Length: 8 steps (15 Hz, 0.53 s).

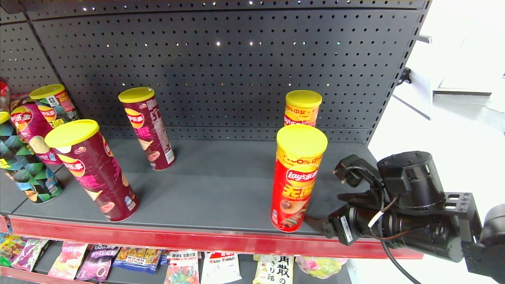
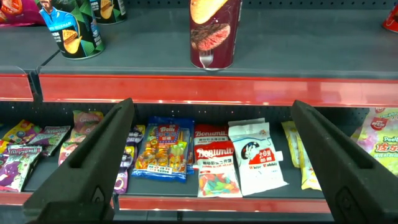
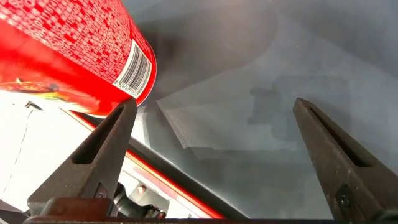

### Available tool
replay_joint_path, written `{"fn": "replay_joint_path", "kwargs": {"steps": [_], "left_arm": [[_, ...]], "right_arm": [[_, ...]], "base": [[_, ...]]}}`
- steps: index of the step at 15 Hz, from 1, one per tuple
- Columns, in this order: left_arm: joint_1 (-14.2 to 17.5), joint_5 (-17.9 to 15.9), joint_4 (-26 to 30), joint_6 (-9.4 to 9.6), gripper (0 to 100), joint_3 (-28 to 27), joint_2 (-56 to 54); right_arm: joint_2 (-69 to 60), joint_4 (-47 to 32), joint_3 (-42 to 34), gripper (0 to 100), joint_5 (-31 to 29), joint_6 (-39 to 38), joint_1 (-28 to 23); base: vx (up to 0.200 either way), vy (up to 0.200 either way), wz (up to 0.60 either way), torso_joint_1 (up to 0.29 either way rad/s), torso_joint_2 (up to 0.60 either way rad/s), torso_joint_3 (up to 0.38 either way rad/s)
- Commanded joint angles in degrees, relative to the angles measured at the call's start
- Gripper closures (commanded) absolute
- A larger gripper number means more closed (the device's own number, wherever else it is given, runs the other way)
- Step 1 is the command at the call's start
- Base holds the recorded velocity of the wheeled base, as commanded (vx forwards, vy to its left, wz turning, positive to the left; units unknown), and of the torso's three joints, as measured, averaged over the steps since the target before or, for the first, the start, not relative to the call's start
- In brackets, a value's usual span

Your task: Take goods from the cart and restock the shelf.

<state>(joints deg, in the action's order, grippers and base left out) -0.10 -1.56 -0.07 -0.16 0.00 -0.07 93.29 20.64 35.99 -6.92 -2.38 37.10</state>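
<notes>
R gripper (image 3: 212, 106) was spread wide, empty, one finger just beside the red chip can (image 1: 298, 177) base, maybe touching. Can stood upright at shelf (image 1: 221, 189) near edge, right side. L gripper (image 2: 211, 104) also spread wide, empty, facing the snack bags (image 2: 211, 158) on the lower shelf.

Colourful snack packets (image 2: 211, 165) in a row, bright pale floor (image 1: 453, 130) rightward

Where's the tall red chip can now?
The red can stands upright at the shelf's front edge, right of centre in the head view, ahead of an orange can; the open right claw sits beside its base.
</notes>
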Motion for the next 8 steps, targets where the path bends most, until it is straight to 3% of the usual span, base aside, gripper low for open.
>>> {"fn": "replay_joint_path", "kwargs": {"steps": [1, 7, 8], "left_arm": [[0.0, 0.0, 0.0, -0.02, 0, 0.0, 0.1], [0.0, 0.0, 0.0, -0.02, 0, 0.0, 0.1], [0.0, 0.0, 0.0, -0.02, 0, 0.0, 0.1]], "right_arm": [[0.0, 0.0, 0.0, 0, 0.0, 0.0, 0.0], [-5.8, 0.0, -4.3, 0, -2.1, -0.2, -2.9], [-11.8, -0.1, -6.8, 0, -3.0, 0.2, -5.3]], "base": [[0.000, 0.000, 0.00, 0.000, 0.00, 0.000], [0.000, 0.000, 0.00, 0.000, 0.00, 0.000], [0.000, 0.000, 0.00, 0.000, 0.00, 0.000]]}}
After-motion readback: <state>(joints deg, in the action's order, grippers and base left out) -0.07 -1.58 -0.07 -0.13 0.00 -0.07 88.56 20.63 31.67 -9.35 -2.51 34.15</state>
